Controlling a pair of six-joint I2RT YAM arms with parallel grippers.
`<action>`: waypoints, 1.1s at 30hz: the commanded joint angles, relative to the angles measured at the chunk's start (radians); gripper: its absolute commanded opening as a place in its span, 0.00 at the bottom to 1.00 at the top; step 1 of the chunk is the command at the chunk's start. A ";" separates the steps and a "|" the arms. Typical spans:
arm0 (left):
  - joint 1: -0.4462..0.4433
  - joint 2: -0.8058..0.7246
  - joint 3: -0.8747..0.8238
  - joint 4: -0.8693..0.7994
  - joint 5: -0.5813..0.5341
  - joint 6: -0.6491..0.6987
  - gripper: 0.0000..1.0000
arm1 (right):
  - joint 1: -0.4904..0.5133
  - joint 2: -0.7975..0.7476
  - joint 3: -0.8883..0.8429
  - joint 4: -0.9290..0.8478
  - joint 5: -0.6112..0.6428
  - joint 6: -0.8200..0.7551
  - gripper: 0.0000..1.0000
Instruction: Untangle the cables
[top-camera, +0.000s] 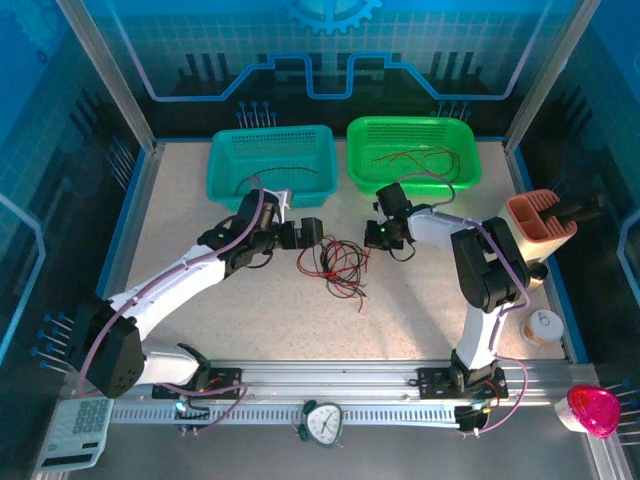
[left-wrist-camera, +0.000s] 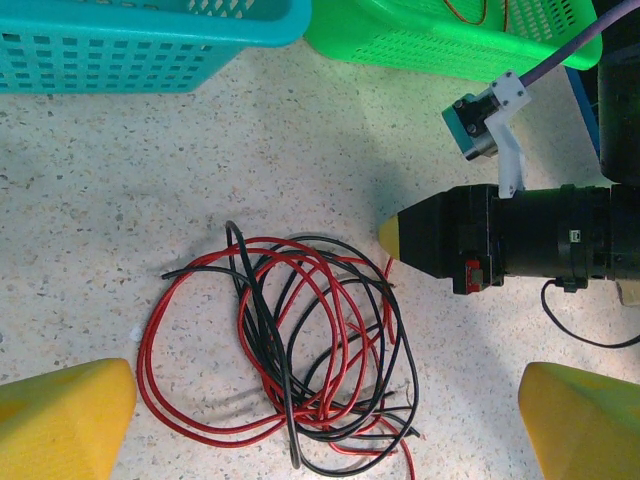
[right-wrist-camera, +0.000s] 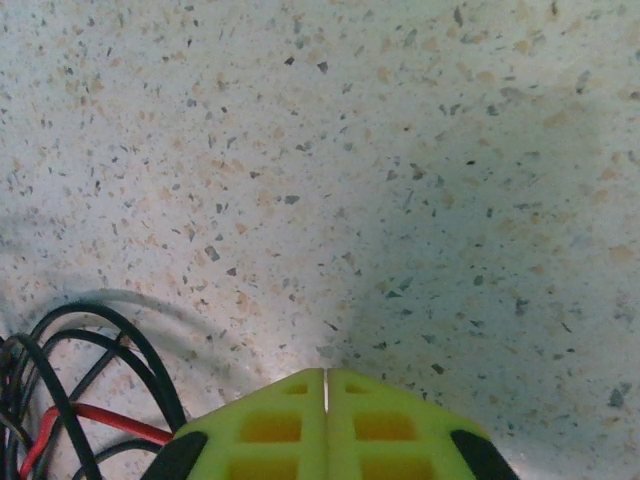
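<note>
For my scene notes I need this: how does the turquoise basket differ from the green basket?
The turquoise basket stands on the left, the green basket on the right. The turquoise basket holds what looks like one dark cable; the green basket holds several thin cables, red and dark. Both are plastic with slotted walls, side by side at the far edge of the table.

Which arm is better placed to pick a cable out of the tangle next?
Left, probably: the left gripper hangs open astride the cables. The right gripper is shut beside them, most likely gripping a red cable.
</note>
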 joint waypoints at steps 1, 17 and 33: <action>-0.007 -0.007 0.036 0.006 0.018 0.000 0.99 | 0.016 -0.021 0.034 -0.028 -0.011 -0.017 0.00; -0.005 -0.085 0.082 0.019 0.046 0.142 0.99 | 0.133 -0.324 0.321 -0.144 -0.037 -0.084 0.00; -0.005 -0.163 0.071 0.212 0.148 0.175 0.91 | 0.218 -0.383 0.548 0.013 -0.219 0.007 0.00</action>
